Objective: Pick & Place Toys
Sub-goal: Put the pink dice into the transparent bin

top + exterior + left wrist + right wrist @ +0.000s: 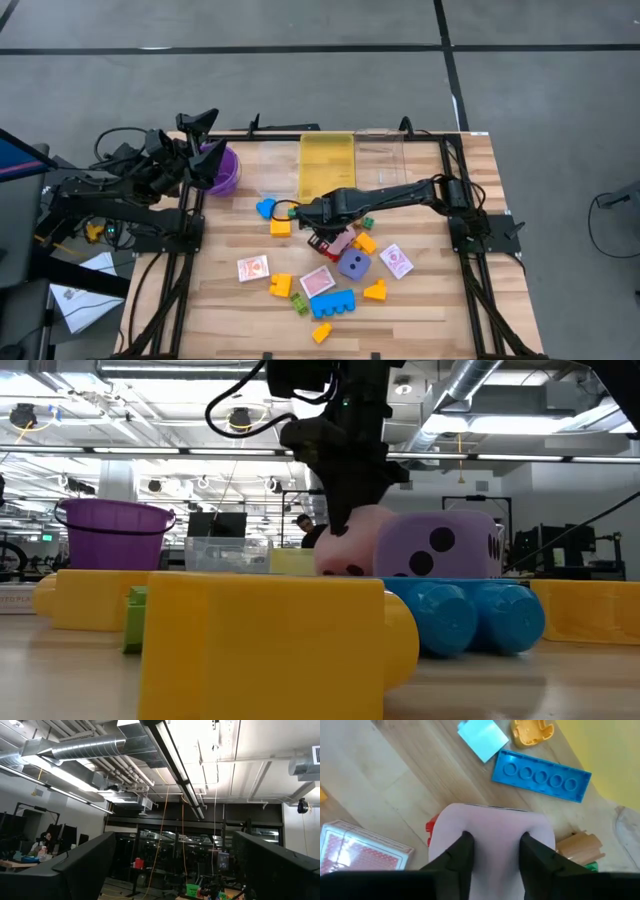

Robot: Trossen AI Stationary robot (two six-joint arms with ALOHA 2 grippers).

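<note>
Now right claw (pixel 492 852) pinching soft pink foam die (pixel 492 827), apparently denting it; left claw (pixel 170 870) spread open

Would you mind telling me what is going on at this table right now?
The right arm reaches into the pile of toys mid-table, and its hand is pinching the pink foam die, its fingers pressing into the foam. The die looks to be still down among the toys, beside the purple die. Blocks and cards lie scattered around them. The left hand waits open, raised by the purple bowl at the table's back left corner.
</note>
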